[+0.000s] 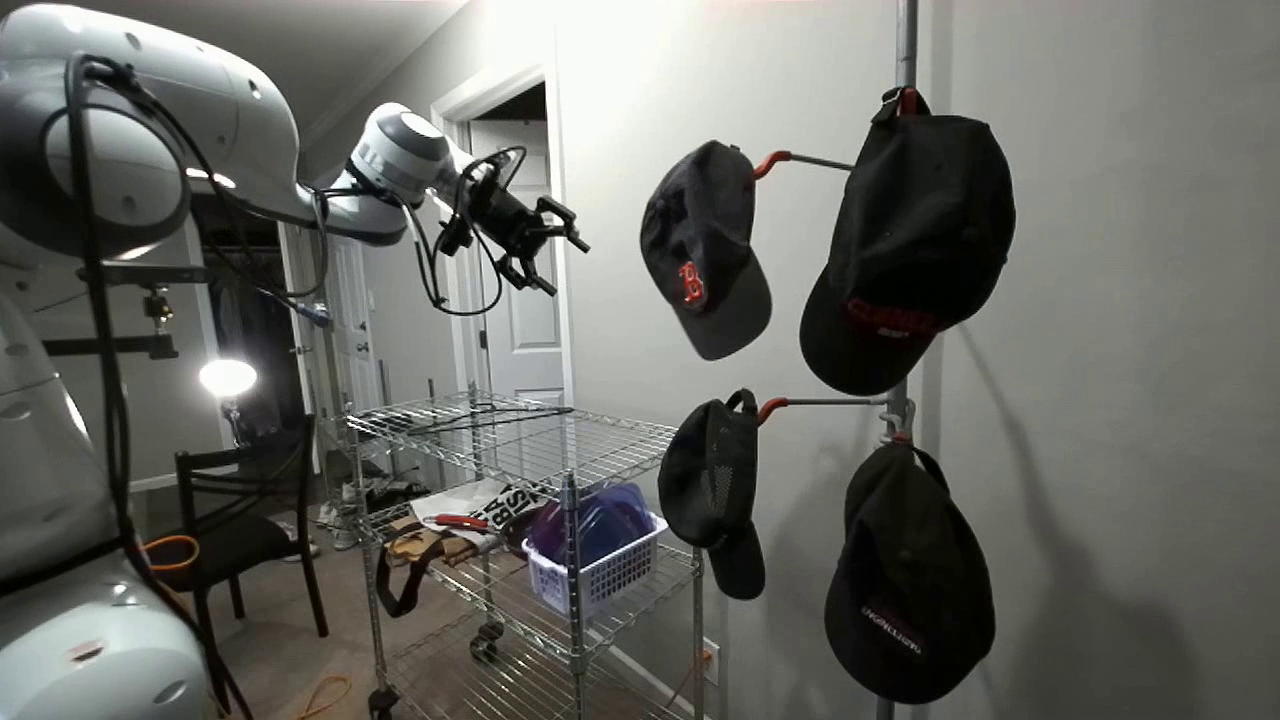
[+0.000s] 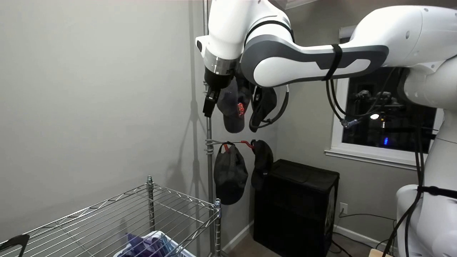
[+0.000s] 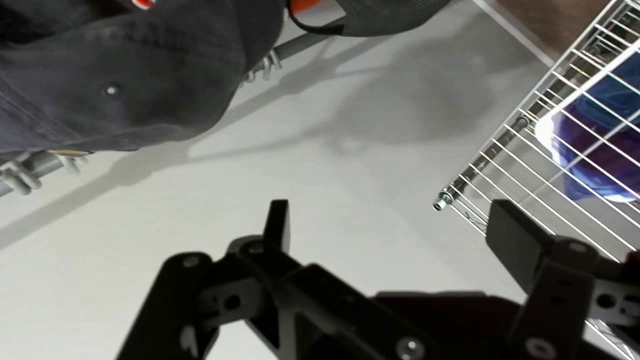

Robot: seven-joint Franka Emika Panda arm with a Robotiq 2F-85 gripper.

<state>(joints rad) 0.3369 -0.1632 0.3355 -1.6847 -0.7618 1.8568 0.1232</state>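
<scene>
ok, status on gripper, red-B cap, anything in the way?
Gripper open, holding nothing. Red-B cap hangs on its hook, untouched. Wire rack sits lower, not between them.

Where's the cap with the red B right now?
In an exterior view, the red-B cap hangs on an upper red-tipped hook, right of the open gripper and left of a larger-looking black cap.
</scene>
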